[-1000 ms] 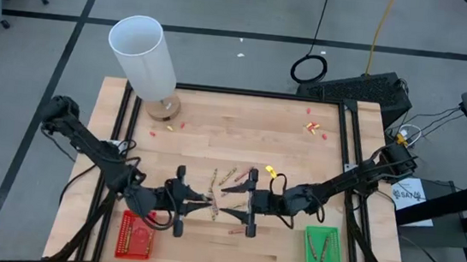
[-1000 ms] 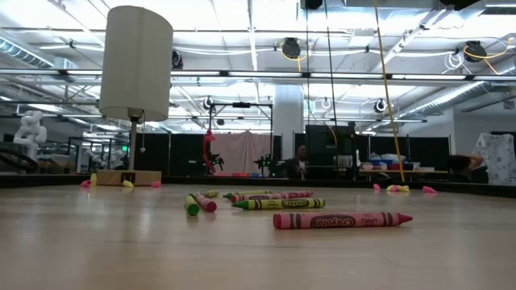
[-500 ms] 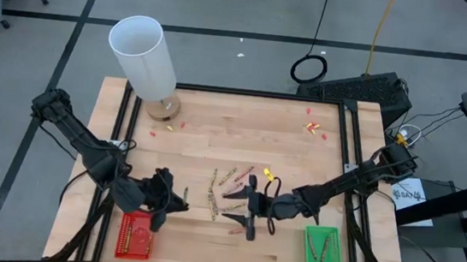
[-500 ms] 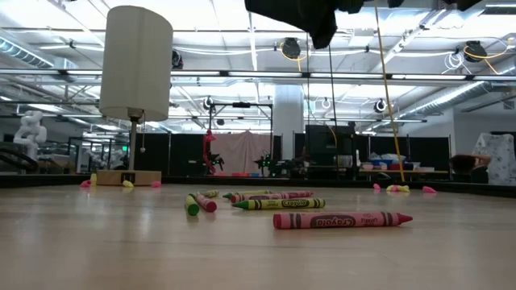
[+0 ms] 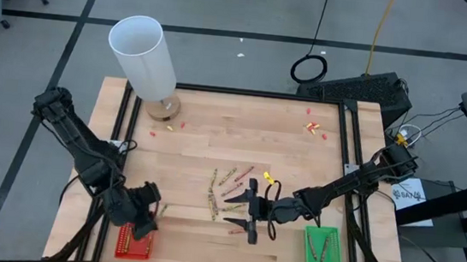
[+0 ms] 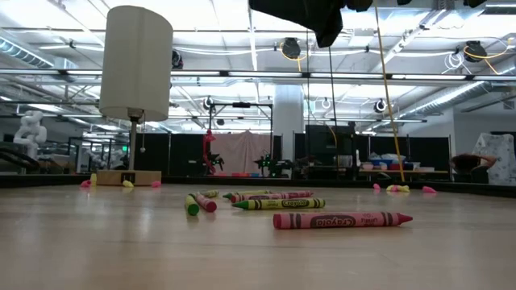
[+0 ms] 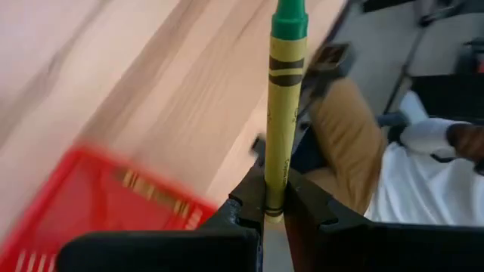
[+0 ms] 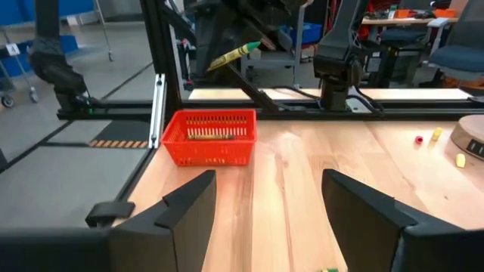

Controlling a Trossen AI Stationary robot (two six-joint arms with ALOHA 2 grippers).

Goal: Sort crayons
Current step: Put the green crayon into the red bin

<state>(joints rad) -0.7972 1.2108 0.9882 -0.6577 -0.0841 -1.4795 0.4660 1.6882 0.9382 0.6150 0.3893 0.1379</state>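
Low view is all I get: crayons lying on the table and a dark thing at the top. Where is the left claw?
Observer: The left claw is at the red tray, on the table's left side.
Operator: Is it holding something?
Observer: Yes, it is shut on a yellow-green crayon.
Operator: What about the other claw?
Observer: The right claw is open, hovering over the loose crayons mid-table.
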